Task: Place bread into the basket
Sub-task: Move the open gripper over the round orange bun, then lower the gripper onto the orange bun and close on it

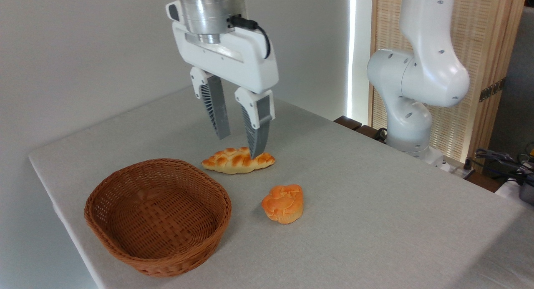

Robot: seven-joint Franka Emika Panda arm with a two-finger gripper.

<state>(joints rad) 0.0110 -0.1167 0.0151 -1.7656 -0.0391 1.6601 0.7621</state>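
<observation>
Hovering fingers (pixel 217 109) apart above loaf (pixel 238 160)

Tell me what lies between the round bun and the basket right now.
Nothing: in the fixed camera view only bare grey table separates the bun from the basket. The braided loaf lies farther back.

On the grey table (pixel 375 205) lie 2 breads: 1 small orange bun (pixel 283 203) at near centre and 1 braided loaf (pixel 233 160) farther back. 1 wicker basket (pixel 125 247) sits near left. 1 gripper (pixel 242 145) hangs above.
</observation>
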